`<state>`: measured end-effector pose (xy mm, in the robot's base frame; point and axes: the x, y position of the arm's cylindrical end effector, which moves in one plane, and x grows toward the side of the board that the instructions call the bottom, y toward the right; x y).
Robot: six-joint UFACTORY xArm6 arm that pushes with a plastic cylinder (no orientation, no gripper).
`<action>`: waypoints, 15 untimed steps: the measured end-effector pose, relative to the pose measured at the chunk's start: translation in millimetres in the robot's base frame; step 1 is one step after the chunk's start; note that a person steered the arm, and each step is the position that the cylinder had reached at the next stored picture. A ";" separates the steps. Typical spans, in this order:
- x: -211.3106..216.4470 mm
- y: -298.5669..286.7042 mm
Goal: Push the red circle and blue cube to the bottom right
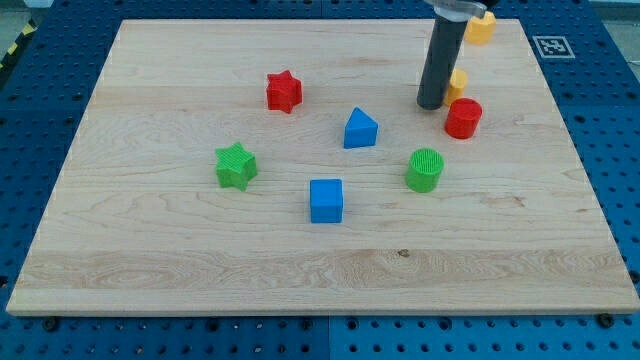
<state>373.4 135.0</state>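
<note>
The red circle [463,118] is a short red cylinder at the view's upper right. The blue cube [326,200] sits near the board's middle, a little below centre. My tip [432,104] stands just left of the red circle and slightly above it, with a small gap between them. The rod rises from there to the view's top edge. The blue cube lies well down and to the left of my tip.
A blue triangular block [360,128] lies left of my tip. A green cylinder [425,170] sits below the red circle. A red star [284,91] and a green star [236,166] are at left. Yellow blocks [458,83] [482,27] sit beside and above the rod. The wooden board [150,270] ends in blue pegboard.
</note>
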 end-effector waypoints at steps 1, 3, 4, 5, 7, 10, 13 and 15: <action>15.1 27.6; 23.3 58.6; 32.4 89.2; 35.5 111.3; 89.6 112.2; 158.0 112.1; 169.0 51.3; 195.1 72.7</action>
<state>568.5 207.7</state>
